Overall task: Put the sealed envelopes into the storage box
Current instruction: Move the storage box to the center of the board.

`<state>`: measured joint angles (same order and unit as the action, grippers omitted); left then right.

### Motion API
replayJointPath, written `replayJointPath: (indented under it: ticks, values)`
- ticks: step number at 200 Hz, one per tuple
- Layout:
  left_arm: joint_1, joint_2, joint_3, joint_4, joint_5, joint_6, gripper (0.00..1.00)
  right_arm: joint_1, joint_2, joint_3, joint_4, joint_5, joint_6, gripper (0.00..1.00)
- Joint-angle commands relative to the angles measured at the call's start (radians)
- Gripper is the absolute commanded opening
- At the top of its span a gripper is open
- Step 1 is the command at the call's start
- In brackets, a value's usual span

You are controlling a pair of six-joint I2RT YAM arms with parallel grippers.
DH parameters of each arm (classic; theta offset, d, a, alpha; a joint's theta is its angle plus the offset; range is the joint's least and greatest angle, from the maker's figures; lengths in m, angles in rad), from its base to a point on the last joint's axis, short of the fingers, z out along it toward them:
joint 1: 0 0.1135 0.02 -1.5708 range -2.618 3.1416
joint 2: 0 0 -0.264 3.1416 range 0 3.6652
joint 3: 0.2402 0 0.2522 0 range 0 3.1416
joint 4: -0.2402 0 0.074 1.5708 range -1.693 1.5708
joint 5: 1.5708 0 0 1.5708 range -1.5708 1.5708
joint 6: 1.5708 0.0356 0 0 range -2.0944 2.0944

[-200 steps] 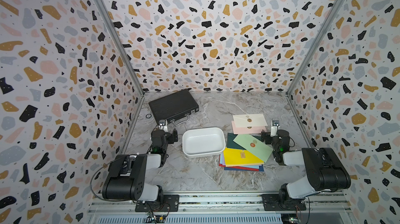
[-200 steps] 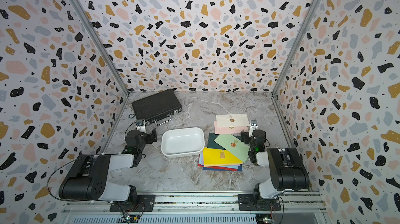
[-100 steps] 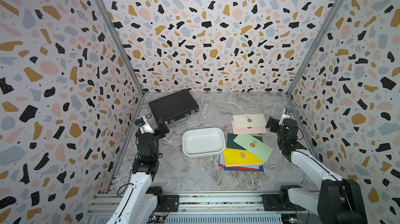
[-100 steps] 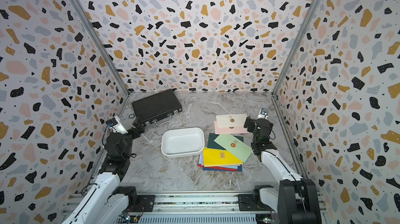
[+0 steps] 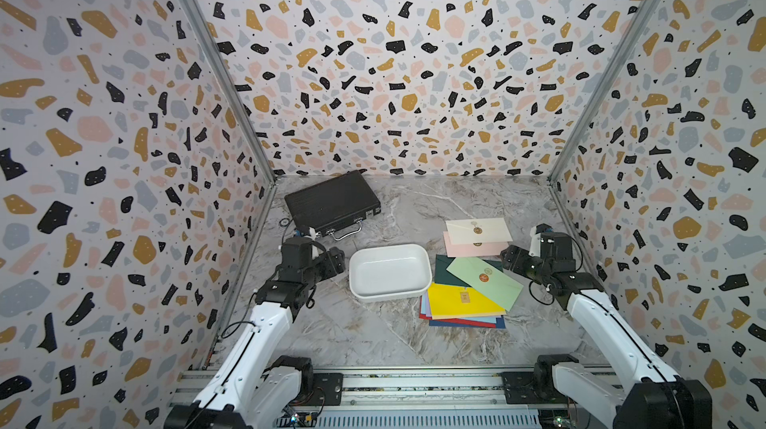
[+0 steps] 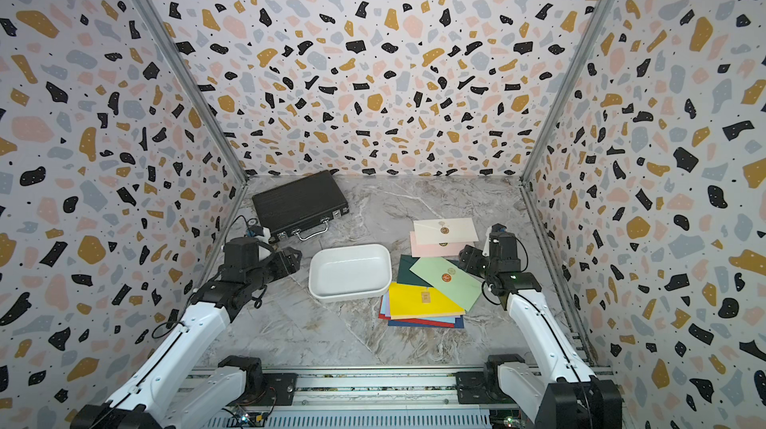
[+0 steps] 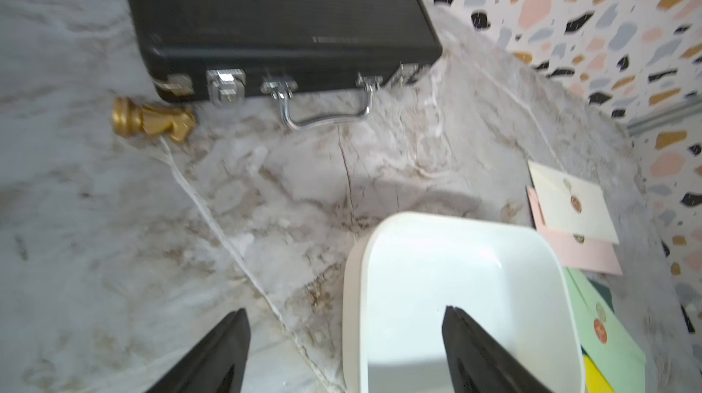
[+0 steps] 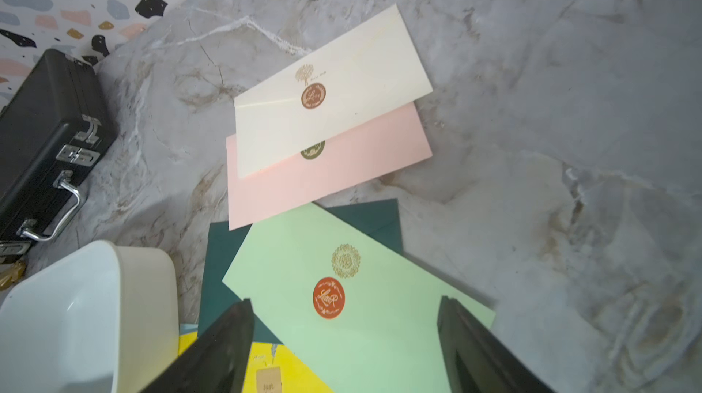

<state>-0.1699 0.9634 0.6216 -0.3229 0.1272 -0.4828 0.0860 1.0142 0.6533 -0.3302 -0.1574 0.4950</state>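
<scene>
- The shallow white plastic storage box (image 5: 387, 297) with rounded corners is sitting empty near the middle of the grey marble-patterned bench (image 5: 373, 340); its walls are looking smooth and glossy.
- The sealed envelopes (image 5: 468, 294), flat paper rectangles, are lying fanned out just beside the box on the right arm's side; none is lying inside it.
- A light green envelope (image 5: 485, 284) with a round orange seal is lying uppermost, overlapping a dark green envelope (image 5: 442, 269) and a yellow envelope (image 5: 452, 302); red, light blue and navy edges (image 5: 464, 321) are peeking out beneath; a cream envelope (image 5: 481, 232) is resting on a pink envelope (image 5: 460, 248) farther back.
- The right end effector (image 8: 345, 300) is hanging above the light green envelope, jaws spread wide and gripping nothing; the left end effector (image 7: 345, 310) is hanging just beside the box, equally wide and empty.
- To my eye the envelopes are going to handle as light, thin and bendy, and slick against each other; lying flush, they are offering little to pinch from above; a free corner jutting past the pile is looking like the best place to take hold.
- A black ribbed briefcase (image 5: 331, 201) with a metal handle is lying towards the back, a small gold chess piece (image 7: 152, 121) beside it; both are sitting well apart from the envelopes.
</scene>
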Motion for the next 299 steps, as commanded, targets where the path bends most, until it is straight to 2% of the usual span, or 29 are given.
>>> replayJointPath:
  ticks: [1, 30, 50, 71, 93, 149, 172, 230, 253, 260, 281, 299]
  values:
    - [-0.069, 0.051, 0.020, -0.039, -0.049, 0.027, 0.83, 0.009, 0.000, -0.004, -0.079, -0.048, -0.002, 0.82]
    - [-0.115, 0.157, 0.029, 0.008, -0.077, 0.036, 0.80, 0.014, 0.003, 0.006, -0.102, -0.050, -0.013, 0.82]
    - [-0.135, 0.256, 0.046, 0.041, -0.082, 0.042, 0.73, 0.015, 0.002, 0.014, -0.114, -0.050, -0.018, 0.82]
    - [-0.140, 0.354, 0.076, 0.046, -0.085, 0.044, 0.60, 0.014, 0.001, 0.021, -0.125, -0.054, -0.023, 0.82]
    - [-0.148, 0.394, 0.106, 0.037, -0.119, 0.047, 0.47, 0.015, 0.004, 0.020, -0.128, -0.040, -0.032, 0.81]
    - [-0.145, 0.408, 0.162, -0.024, -0.228, 0.125, 0.00, 0.014, 0.026, 0.014, -0.119, -0.048, -0.031, 0.80]
    - [-0.118, 0.398, 0.161, -0.016, -0.247, 0.145, 0.00, 0.014, 0.029, 0.011, -0.114, -0.048, -0.036, 0.80]
    - [0.019, 0.413, 0.162, 0.044, -0.120, 0.197, 0.00, 0.016, 0.056, 0.013, -0.118, -0.065, -0.039, 0.79]
    - [0.032, 0.459, 0.200, 0.026, -0.080, 0.204, 0.00, 0.017, 0.070, 0.020, -0.122, -0.069, -0.041, 0.78]
    - [0.032, 0.471, 0.208, 0.018, -0.081, 0.203, 0.04, 0.018, 0.076, 0.023, -0.123, -0.067, -0.040, 0.78]
    - [0.032, 0.470, 0.205, 0.003, -0.108, 0.181, 0.34, 0.017, 0.097, 0.034, -0.133, -0.064, -0.042, 0.78]
    - [0.032, 0.412, 0.195, -0.012, -0.125, 0.150, 0.49, 0.018, 0.115, 0.042, -0.144, -0.060, -0.042, 0.78]
